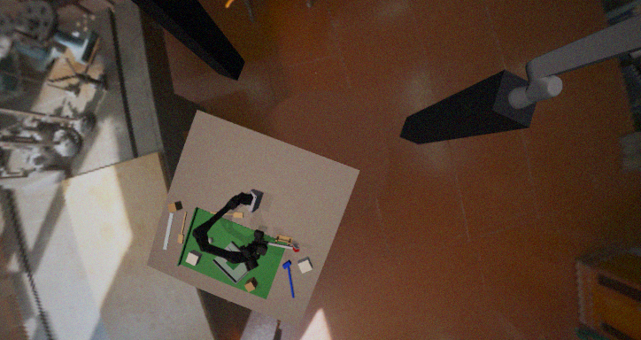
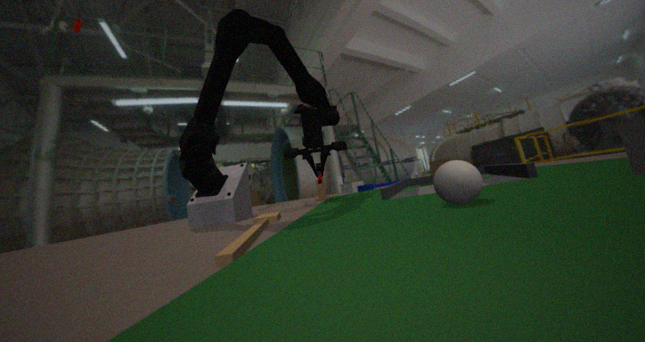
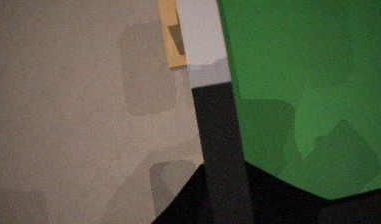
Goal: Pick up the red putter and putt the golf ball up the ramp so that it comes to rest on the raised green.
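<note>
The red putter (image 1: 283,245) lies along the edge of the green mat (image 1: 267,274), its dark grip end pointing in toward the arm and its red head out on the bare table (image 1: 250,158), and the gripper (image 1: 261,247) is clamped down on that grip end, fingers nearly together with the shaft pinched between them. The wrist view shows the dark handle (image 3: 218,150) running straight up the middle, so the hold looks centred, taken there because a club is swung from its handle. Out on the mat, the golf ball (image 2: 457,182) sits well apart from the gripper, with the grey ramp (image 1: 230,266) under the arm's forearm. A blue putter (image 1: 289,278) lies just beside the mat, untouched. The lift comes next, by all appearances.
</note>
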Tool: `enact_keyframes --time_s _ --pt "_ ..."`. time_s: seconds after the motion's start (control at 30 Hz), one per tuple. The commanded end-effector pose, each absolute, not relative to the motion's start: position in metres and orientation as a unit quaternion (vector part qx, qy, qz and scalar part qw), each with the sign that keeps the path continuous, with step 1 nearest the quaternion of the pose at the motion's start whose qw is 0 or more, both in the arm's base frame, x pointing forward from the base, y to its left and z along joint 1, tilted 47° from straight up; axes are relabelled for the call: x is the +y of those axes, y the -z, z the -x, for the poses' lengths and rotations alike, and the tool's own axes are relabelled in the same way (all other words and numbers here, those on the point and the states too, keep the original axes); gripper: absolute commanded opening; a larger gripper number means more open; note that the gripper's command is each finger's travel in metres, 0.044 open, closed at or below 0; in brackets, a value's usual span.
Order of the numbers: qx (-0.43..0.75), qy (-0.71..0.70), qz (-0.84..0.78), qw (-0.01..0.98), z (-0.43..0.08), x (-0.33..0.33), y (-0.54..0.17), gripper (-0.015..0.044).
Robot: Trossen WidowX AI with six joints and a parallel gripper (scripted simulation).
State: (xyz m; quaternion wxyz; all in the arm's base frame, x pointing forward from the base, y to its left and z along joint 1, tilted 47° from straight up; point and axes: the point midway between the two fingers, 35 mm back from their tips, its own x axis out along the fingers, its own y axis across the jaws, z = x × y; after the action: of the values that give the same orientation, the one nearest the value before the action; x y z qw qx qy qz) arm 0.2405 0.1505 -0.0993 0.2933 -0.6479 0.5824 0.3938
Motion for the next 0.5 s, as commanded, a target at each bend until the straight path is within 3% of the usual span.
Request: enact_keyframes --time_s 0.0,0.27,0.47 --pt "0.579 -0.396 0.644 0.304 -0.241 0.173 0.08 0.0" --pt "0.58 -0.392 0.648 0.301 -0.237 0.181 0.066 0.0" --pt "0.613 -0.343 0.619 0.352 -0.243 0.167 0.043 0.0"
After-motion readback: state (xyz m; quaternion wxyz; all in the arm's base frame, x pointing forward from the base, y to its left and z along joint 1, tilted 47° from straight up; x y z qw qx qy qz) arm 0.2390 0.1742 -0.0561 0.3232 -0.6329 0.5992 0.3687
